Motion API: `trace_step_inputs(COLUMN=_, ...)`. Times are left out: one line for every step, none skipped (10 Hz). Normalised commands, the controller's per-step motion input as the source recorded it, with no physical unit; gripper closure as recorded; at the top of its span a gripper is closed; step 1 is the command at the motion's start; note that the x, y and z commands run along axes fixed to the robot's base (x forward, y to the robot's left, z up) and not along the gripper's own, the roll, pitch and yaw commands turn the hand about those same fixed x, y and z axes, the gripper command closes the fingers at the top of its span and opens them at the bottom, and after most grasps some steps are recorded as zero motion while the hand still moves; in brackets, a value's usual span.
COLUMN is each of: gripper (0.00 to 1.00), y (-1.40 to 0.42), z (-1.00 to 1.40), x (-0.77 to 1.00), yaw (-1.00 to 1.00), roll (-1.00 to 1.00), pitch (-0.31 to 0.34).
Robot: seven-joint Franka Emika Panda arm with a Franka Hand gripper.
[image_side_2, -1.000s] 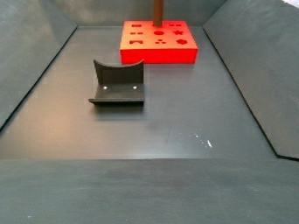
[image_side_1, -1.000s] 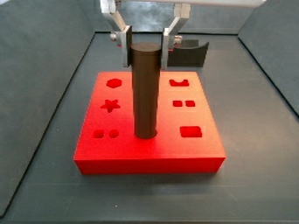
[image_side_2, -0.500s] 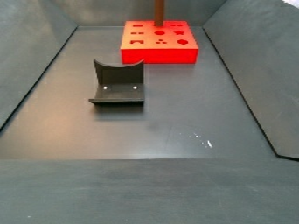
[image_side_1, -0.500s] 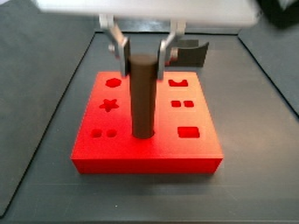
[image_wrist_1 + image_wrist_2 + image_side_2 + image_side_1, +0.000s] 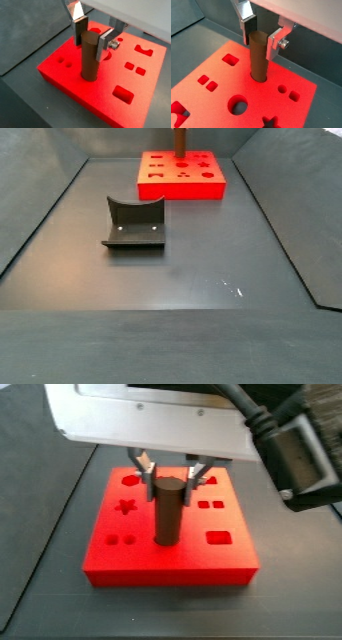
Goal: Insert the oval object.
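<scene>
Standing upright in a hole near the red block's [image 5: 73,82] edge, your oval peg [image 5: 89,59] is flanked by the gripper [image 5: 91,36], fingers slightly apart.

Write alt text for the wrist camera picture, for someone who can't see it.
A tall brown oval peg stands upright in a hole of a red block, the robot's gripper around its top, silver fingers beside it. Other shaped holes dot the block.

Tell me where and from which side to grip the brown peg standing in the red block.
Grip the peg near its top, coming from straight above, with the fingers on opposite sides of the column. It stands upright with its foot in a hole in the red block, so only the upper part is free. The gripper already straddles it there.
</scene>
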Motion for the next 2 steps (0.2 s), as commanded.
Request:
trace_step_inputs(gripper=1.0, y=0.0, z=-0.47, x=0.09, yaw=-0.03, roll=0.0, pitch=-0.024)
trace_step_inputs(gripper=1.0, y=0.0, z=0.0, x=0.0, yaw=0.0, roll=0.0, pitch=0.0)
